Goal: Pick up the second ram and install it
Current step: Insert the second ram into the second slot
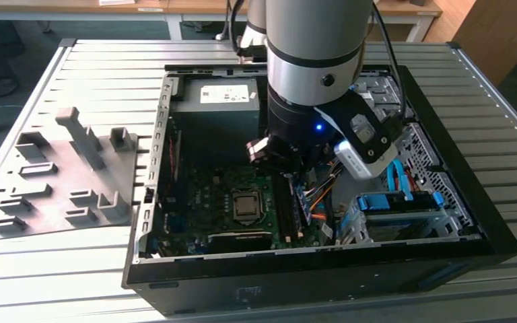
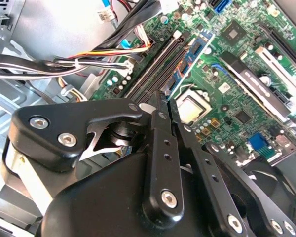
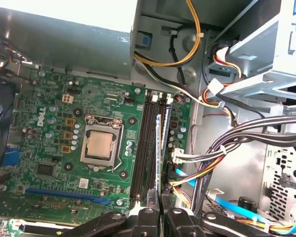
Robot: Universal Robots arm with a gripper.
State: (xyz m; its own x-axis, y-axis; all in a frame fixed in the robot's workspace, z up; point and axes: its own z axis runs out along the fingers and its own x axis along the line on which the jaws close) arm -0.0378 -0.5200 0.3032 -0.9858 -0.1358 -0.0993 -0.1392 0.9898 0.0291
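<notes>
The second ram [image 3: 159, 148] shows edge-on in the first wrist view as a thin bluish strip. It runs along the black memory slots [image 3: 147, 148], on the side nearest the cable bundle. My gripper [image 3: 160, 210] is shut on its near end. In the second wrist view the ram [image 2: 190, 59] reaches out from the gripper [image 2: 164, 101], beside the slots [image 2: 155, 69]. I cannot tell whether it is seated in a slot. In the exterior view the gripper [image 1: 281, 161] is low inside the open computer case [image 1: 474, 222], above the motherboard [image 1: 213, 195].
The processor socket [image 3: 99, 145] lies beside the slots. Wire bundles [image 3: 212, 163] and the drive cage [image 1: 393, 208] crowd the other side, and the power supply [image 1: 218, 97] sits at the back. A grey holder tray [image 1: 52, 182] lies on the exterior view's left.
</notes>
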